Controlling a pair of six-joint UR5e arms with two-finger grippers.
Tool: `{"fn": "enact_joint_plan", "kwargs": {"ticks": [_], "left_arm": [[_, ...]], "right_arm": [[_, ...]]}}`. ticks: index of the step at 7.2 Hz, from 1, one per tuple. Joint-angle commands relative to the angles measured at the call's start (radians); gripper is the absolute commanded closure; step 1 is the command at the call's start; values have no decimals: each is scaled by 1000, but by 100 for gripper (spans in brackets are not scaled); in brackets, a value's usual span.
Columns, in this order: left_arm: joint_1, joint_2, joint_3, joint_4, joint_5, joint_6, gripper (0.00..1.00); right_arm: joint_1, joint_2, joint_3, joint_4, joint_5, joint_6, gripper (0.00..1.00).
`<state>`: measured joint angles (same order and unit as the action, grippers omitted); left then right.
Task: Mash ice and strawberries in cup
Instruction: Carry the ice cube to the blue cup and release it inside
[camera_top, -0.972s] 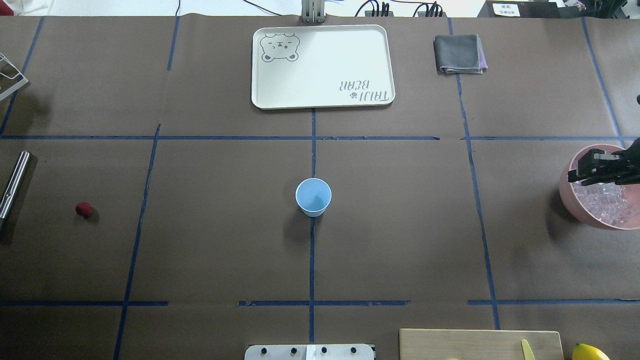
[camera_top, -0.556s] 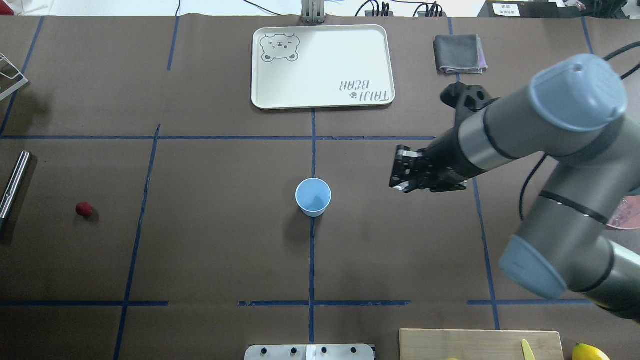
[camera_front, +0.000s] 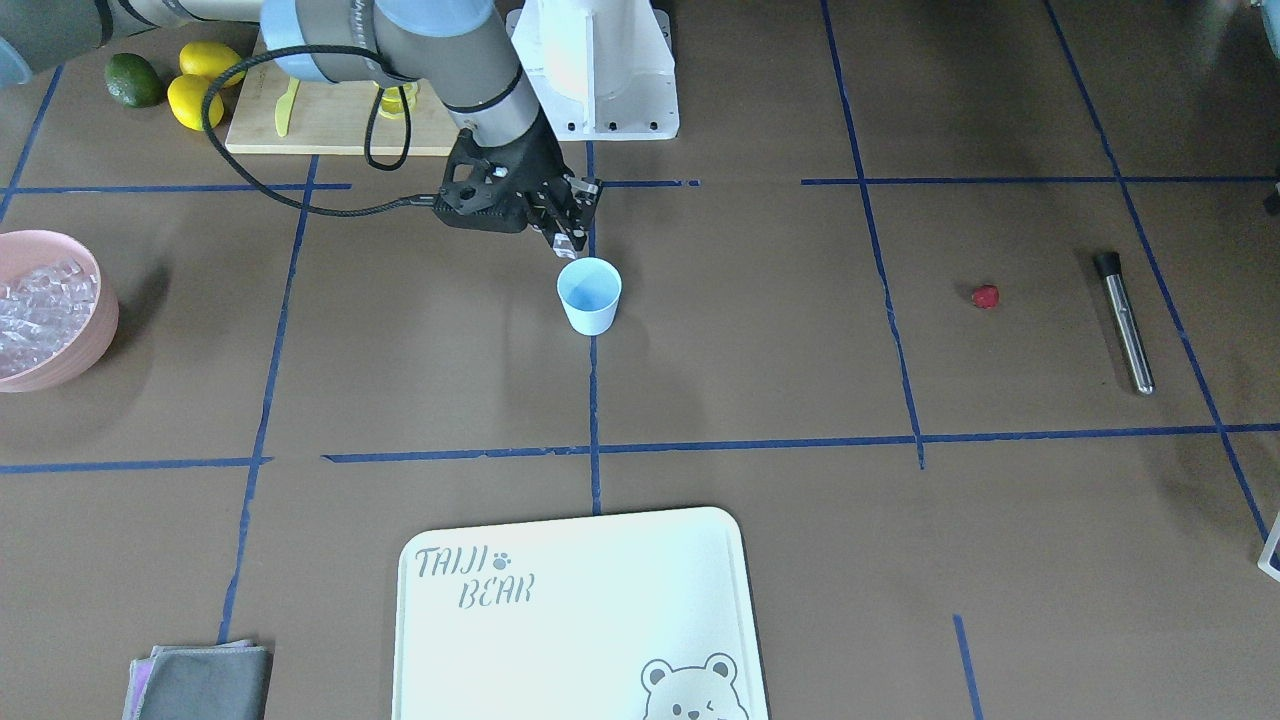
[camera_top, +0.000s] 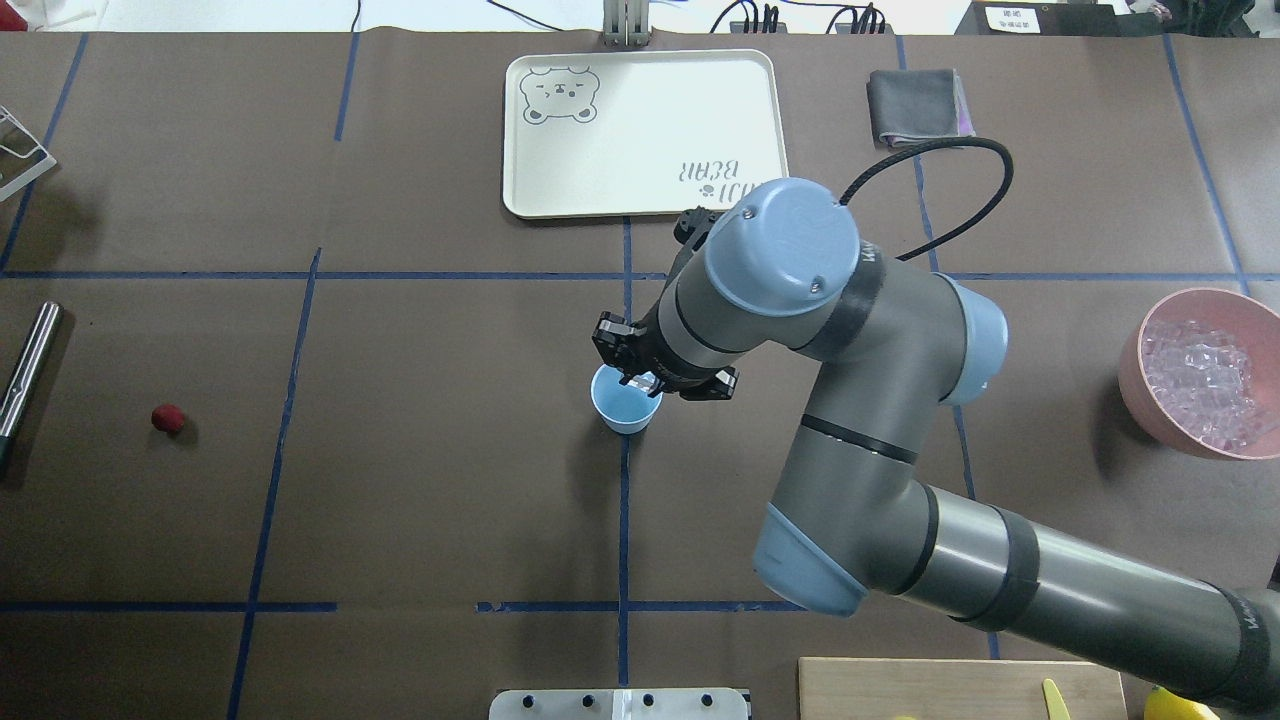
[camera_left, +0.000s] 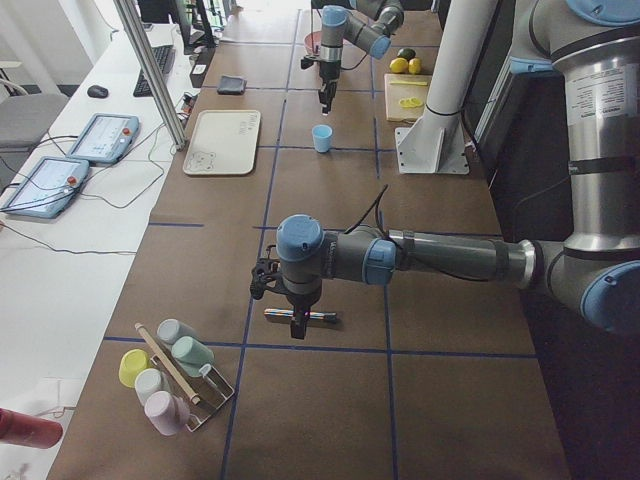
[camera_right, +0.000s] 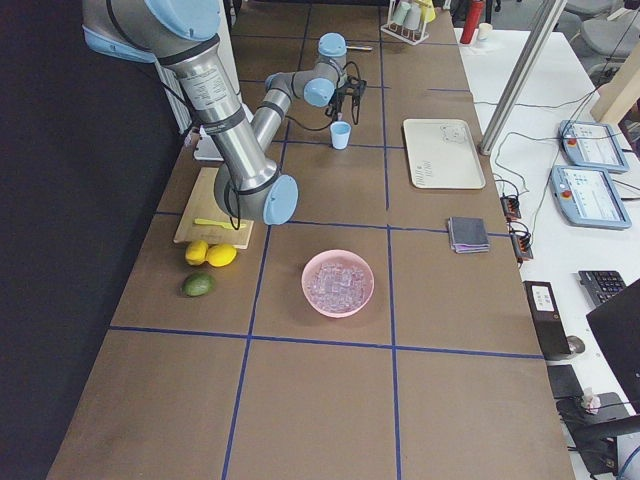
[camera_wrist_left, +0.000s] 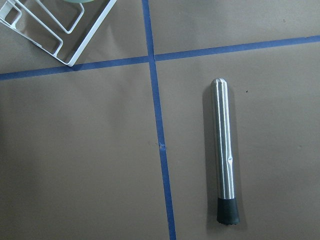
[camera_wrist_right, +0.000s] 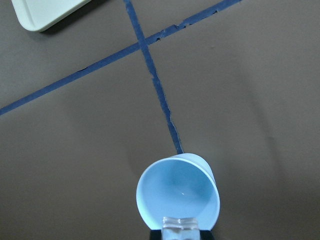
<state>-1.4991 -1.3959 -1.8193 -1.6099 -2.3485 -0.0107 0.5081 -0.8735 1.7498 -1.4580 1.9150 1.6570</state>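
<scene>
Loading ice, by the look of it: clamped in the right gripper (camera_top: 640, 379), a single clear ice cube (camera_wrist_right: 180, 226), poised over the near rim of the cup (camera_wrist_right: 177, 195) at the bottom of the right wrist view. Next, probably, easing slightly further over the mouth and parting the fingers, so as to drop the cube inside and not onto the rim. Calls for a light touch, given a cup so small and likely easy to tip. Far from the mashing itself, judging by a bare, pale blue inside with no contents

Cup upright at the centre of the overhead frame, on the blue tape line, pale blue outside and tapering toward the base. Well apart, at the left of that frame, the strawberry (camera_top: 168, 418): small, round and red, lying on the brown paper, with the steel muddler (camera_top: 28, 365) near it at the left edge. At the right edge, heaped in the pink bowl (camera_top: 1135, 370), more ice (camera_top: 1200, 385), glassy and colourless

Above the muddler, in the side view from the table's left end, the left gripper (camera_left: 296, 322); impossible to tell whether parted or closed
</scene>
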Motion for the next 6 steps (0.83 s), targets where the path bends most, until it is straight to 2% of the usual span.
{"fn": "enact_joint_plan", "kwargs": {"ticks": [1,2,3,4,5,6], "left_arm": [[-1,3,-3,1,0,0,0],[0,3,-3,1,0,0,0],[0,3,-3,1,0,0,0],[-1,3,-3,1,0,0,0],[0,3,-3,1,0,0,0],[0,3,-3,1,0,0,0]], "right_arm": [[-20,27,-97,77,-25,41,98],[-22,28,-101,79,-25,40,95],[-22,28,-101,77,-25,41,40],[-23,28,-101,77,-27,43,14],[-23,28,-101,77,-25,43,2],[-23,28,-96,77,-22,34,2]]}}
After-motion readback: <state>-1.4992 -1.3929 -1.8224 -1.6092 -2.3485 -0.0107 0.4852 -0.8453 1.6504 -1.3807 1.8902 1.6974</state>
